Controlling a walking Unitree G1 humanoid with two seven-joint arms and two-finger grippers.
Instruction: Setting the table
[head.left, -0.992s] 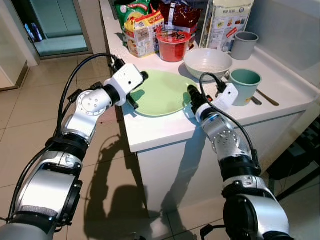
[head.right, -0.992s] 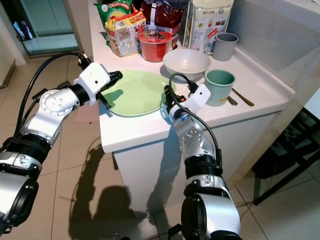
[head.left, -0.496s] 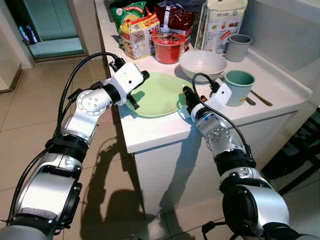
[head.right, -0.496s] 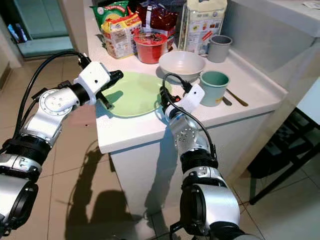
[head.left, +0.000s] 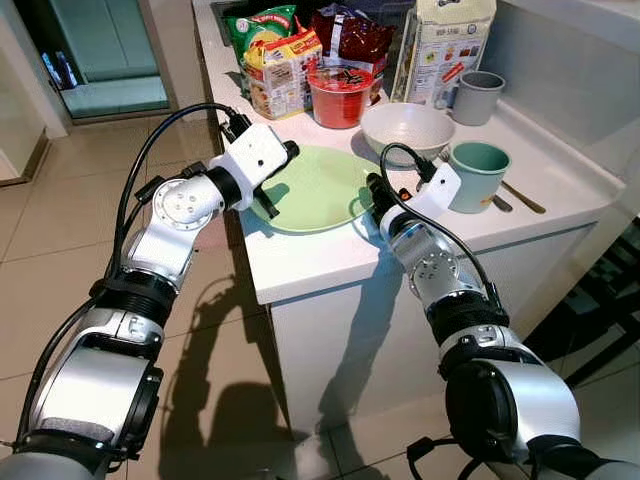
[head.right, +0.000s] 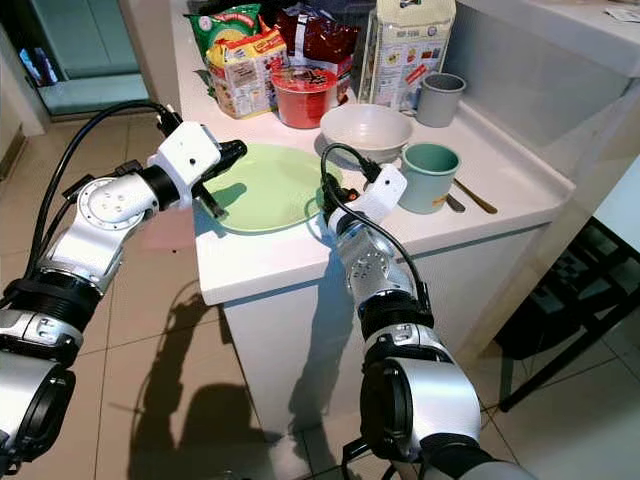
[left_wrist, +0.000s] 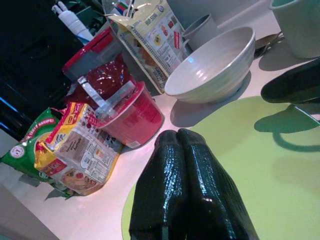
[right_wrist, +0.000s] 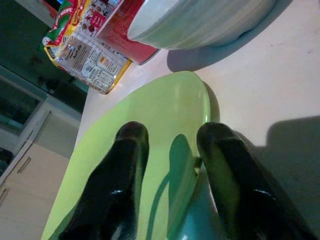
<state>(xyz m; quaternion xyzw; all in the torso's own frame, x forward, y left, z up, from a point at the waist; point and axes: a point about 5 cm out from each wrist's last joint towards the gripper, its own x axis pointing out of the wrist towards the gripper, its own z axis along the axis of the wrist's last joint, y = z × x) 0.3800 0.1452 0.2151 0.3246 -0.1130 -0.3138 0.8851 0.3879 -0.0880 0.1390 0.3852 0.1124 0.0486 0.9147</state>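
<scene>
Green plate (head.left: 320, 185) flat on counter (head.left: 310, 260) near left edge; right gripper (right_wrist: 170, 165), fingers parted, straddling its right rim for lifting; left gripper (left_wrist: 187, 190), fingers pressed together, over left rim, hovering.

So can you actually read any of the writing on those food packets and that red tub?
"RECIPE": on a red banner on the green packet, as far as it can be made out.
Yellow packet: printed panels, too small to read.
White bag: print and logos, blurred.
Red tub: lid print unreadable.
Green plate, white bowl, teal cup, grey cup: no text.
</scene>
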